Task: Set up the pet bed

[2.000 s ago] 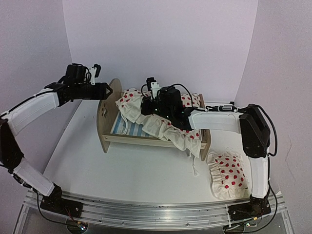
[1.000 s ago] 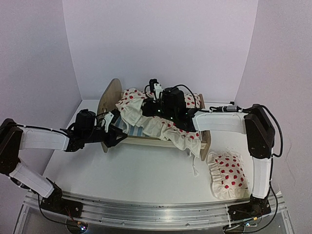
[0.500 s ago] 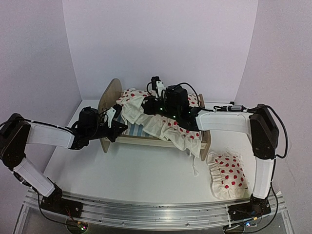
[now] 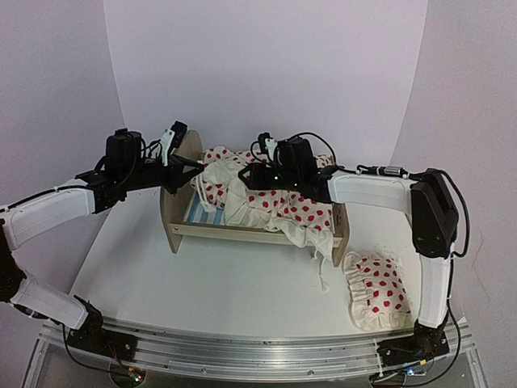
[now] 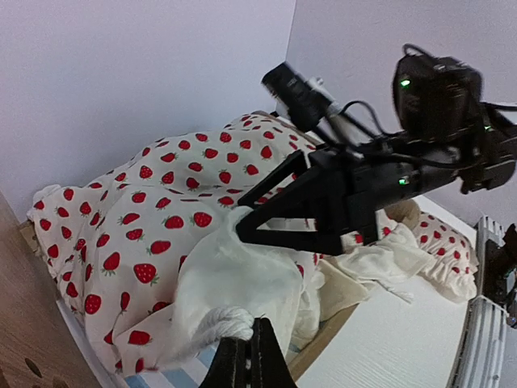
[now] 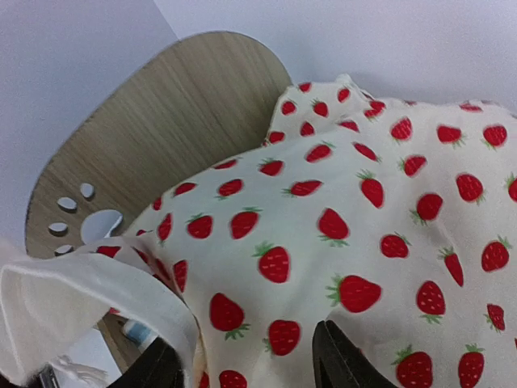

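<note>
Left hand [image 5: 252, 343]: fingers together, pinched on the ruffled edge of the blanket [image 5: 170, 210] and held up just beside the headboard [image 6: 161, 121].
Right hand [image 4: 245, 176]: it hung over the middle of the bed. In its own camera the two fingers stood apart with the tips in view in front of the cloth, so it gripped no fold.
Blanket: bunched in a heap on the bed, raised between the two hands, with one end spilling over the near rail and the footboard [image 4: 342, 230].
Pet bed [image 4: 242, 233]: upright toward the back of the table [image 4: 202, 283], headboard on the left arm's side. The striped mattress [image 4: 202, 214] lay in the frame.
Pillow [image 4: 376, 291]: flat on the table, well apart from the bed, near the right arm's base.
Done, by my reading: frame standing, mattress in, blanket on the bed.
Left, by my reading: spread the blanket flat and bring the pillow to the headboard end.
Hard to see: most of the mattress lay under cloth, the bed's far side was hidden, and the left wrist view cut off its own fingers at the bottom edge.
</note>
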Controlling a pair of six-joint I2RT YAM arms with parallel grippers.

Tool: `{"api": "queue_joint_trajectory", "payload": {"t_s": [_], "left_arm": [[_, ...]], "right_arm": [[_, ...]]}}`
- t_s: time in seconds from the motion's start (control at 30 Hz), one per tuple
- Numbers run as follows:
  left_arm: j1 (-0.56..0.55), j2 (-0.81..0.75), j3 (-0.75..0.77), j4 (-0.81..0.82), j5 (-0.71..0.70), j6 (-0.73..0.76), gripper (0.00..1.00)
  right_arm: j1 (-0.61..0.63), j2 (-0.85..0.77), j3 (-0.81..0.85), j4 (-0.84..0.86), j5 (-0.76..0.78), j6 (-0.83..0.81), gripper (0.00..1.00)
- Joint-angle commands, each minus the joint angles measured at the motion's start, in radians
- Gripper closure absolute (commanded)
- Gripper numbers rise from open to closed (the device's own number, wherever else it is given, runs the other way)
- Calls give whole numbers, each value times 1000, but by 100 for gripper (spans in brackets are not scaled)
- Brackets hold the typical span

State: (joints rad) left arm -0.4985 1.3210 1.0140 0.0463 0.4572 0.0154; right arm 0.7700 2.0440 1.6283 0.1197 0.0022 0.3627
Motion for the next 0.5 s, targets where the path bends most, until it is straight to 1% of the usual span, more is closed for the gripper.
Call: {"api": "queue_joint_trajectory", "payload": {"t_s": [0.0, 0.07, 0.1, 0.17, 0.23, 0.3, 0.33, 0.4, 0.47], "left_arm": [[14, -1, -5, -143, 62, -97, 100], [21, 16, 2, -125, 80, -119, 100], [22, 22, 2, -119, 89, -120, 100], [25, 28, 2, -104, 98, -109, 100], [32, 36, 2, -100, 99, -101, 100], [40, 40, 3, -99, 108, -103, 100], [42, 41, 3, -100, 111, -103, 100], [44, 42, 4, -101, 114, -101, 100], [49, 42, 8, -106, 118, -95, 100]], "right_arm": [[-3, -168, -73, -170, -53, -107, 42], [-6, -219, -80, -232, -110, -146, 41], [-4, -241, -91, -239, -174, -170, 43], [33, -266, -127, -217, -282, -227, 54], [97, -262, -184, -97, -327, -262, 66], [140, -224, -235, 122, -364, -192, 72], [148, -192, -248, 243, -382, -132, 74], [157, -96, -215, 432, -391, -24, 77], [168, 1, -133, 497, -390, 44, 80]]}}
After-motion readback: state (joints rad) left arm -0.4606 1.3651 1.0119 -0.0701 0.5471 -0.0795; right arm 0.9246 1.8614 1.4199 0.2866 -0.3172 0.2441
